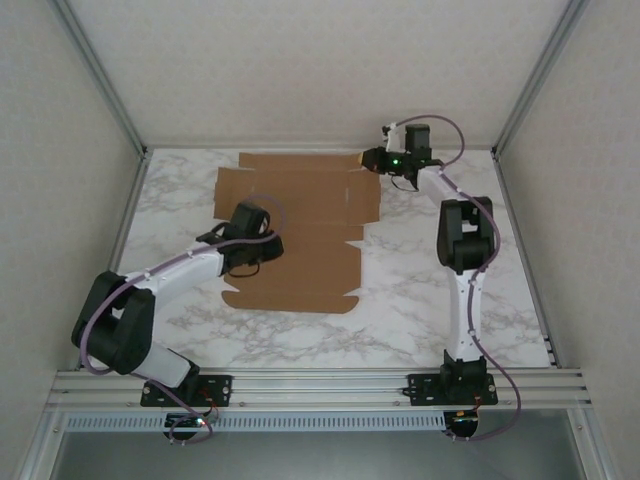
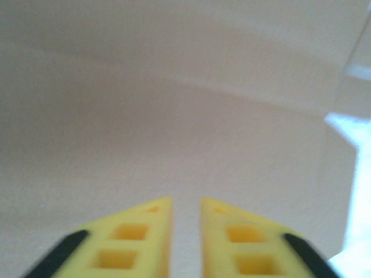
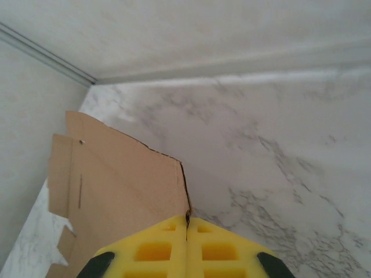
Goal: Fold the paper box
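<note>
The paper box [image 1: 310, 205] is a flat brown cardboard sheet with flaps and creases, lying on the far left half of the marble table. My left gripper [image 1: 257, 250] hangs low over the sheet's left middle. In the left wrist view its yellow fingers [image 2: 186, 202] stand a narrow gap apart with nothing between them, close above the blurred cardboard [image 2: 174, 116]. My right gripper [image 1: 368, 158] is at the sheet's far right corner. In the right wrist view it [image 3: 186, 219] is shut, with the edge of the cardboard [image 3: 127, 185] running into the seam between its fingers.
The marble table [image 1: 420, 290] is bare to the right of the sheet and in front of it. White walls with aluminium frame posts [image 1: 120, 100] close the table in at the left, back and right. The back wall's foot [image 3: 232, 63] lies just beyond the right gripper.
</note>
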Controlling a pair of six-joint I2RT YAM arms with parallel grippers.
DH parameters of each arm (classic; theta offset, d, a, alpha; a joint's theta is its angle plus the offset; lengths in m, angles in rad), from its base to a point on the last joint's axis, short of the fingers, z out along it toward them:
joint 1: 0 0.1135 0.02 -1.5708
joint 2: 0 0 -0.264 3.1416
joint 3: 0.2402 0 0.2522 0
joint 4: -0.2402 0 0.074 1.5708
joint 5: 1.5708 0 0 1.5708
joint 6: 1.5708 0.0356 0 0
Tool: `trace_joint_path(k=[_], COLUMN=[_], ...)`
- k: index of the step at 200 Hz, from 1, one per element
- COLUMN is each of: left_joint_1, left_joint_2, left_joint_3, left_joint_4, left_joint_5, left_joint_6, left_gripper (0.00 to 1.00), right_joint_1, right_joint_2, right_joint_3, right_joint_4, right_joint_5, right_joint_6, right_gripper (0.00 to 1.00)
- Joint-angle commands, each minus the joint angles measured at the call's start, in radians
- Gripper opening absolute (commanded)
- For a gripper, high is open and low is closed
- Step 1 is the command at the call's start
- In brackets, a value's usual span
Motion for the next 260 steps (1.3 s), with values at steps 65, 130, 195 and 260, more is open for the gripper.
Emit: trace_joint_path(k=[65, 130, 195, 260], left_joint_1=[0.136, 0.177, 0.195, 0.231], left_joint_2=[0.204, 0.495, 0.618, 0.652], left_joint_3=[0.456, 0.868, 0.98, 1.001], left_joint_4=[0.131, -0.13, -0.275, -0.272], left_joint_5=[0.257, 0.294, 0.303, 0.297], left_joint_6=[-0.411, -0.56, -0.615, -0.629], left_gripper=[0.69, 0.76, 0.78, 0.77], right_joint_1=[0.022, 0.069, 0.101, 0.129], right_joint_2=[-0.337, -0.455, -0.508, -0.539], right_joint_3=[-0.421, -0.562, -0.641, -0.686], right_joint_4=[0.365, 0.46, 0.534, 0.554], right_joint_5=[0.054, 0.095, 0.151, 0.177], right_joint_6=[-0.267, -0.409, -0.482, -0.564], right_gripper=[0.0, 0.0, 0.02, 0.05])
